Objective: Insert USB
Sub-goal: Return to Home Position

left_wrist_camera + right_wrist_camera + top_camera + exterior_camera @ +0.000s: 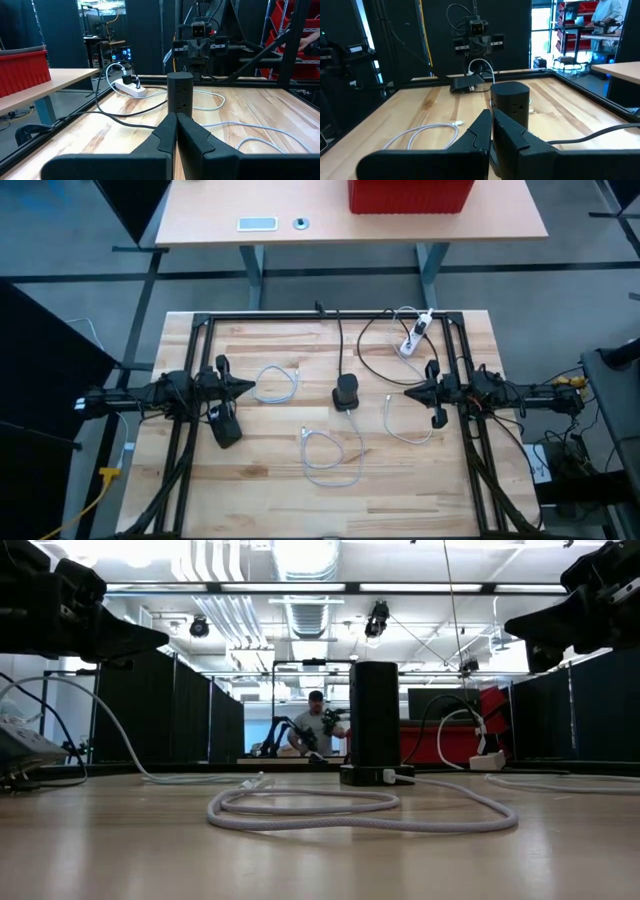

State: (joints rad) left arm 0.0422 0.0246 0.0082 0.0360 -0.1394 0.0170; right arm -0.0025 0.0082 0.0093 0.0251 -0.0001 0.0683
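Both claws are shown pressed together and empty above the wooden table (260, 500), the left gripper (245, 388) at centre left, the right gripper (410, 392) at centre right. Between them the black outlet tower (346, 393) is seen, with a white USB cable (330, 455) coiled below it. A person (318, 725) is glimpsed in the room behind.

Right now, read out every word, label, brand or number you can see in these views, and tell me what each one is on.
No text can be read in any view.
Too blurred to read: the white tag on the dark equipment beyond the table.
No lettering shows on the black tower outlet, the white power strip or the red bin.
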